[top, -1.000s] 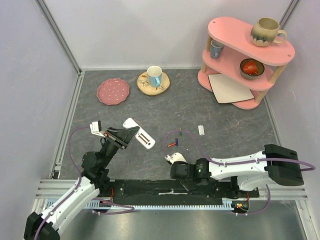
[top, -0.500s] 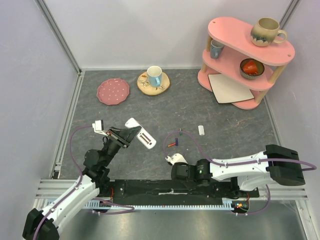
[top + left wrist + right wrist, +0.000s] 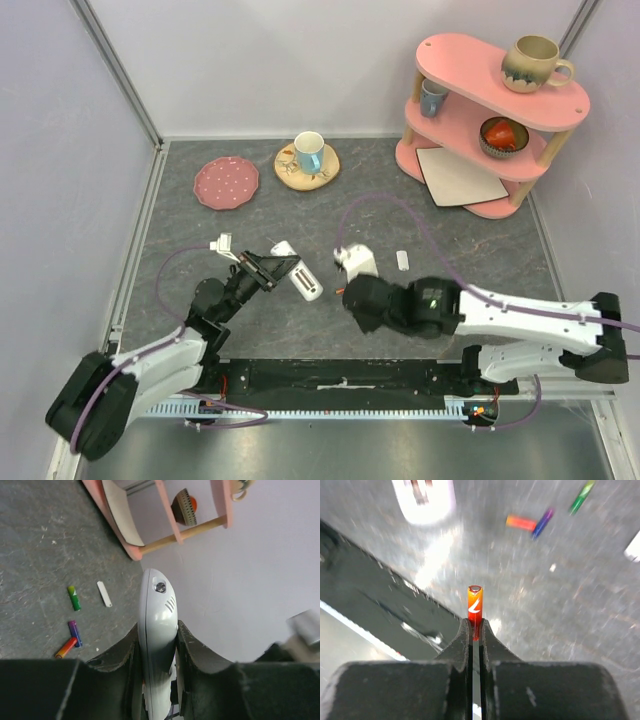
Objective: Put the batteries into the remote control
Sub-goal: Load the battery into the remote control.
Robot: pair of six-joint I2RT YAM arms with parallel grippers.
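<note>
- orange battery [image 3: 474, 605] stands pinched by its lower end between the tightly closed jaws of the right gripper [image 3: 475, 629], lifted clear of the grey table [image 3: 450, 230]; picking up one cell looks done
- remote control [image 3: 158, 625] is clamped edge-on in the left gripper [image 3: 158, 645], whose fingers [image 3: 125, 652] press on both long sides; it is raised and tilted, not lying on the table
- from above, the remote control sits at about 9 o'clock of the right arm's wrist, near but apart; in the right wrist view it is a blurred white shape at 11 o'clock of the held cell
- i cannot tell whether the recess already holds a cell: the remote is blurred in one view and turned away in another
- three more cells lie on the table toward 1 o'clock of the held one: a red-orange battery [image 3: 521, 522] end to end with a purple battery [image 3: 543, 521], and a green battery [image 3: 582, 496] a little beyond
- a small white strip [image 3: 105, 594], probably the battery cover, lies just beside the green battery
- my judgement: both grasps are made and no insertion is under way; what is left is bringing the cell to the recess, seating it, then further cells and the cover
</note>
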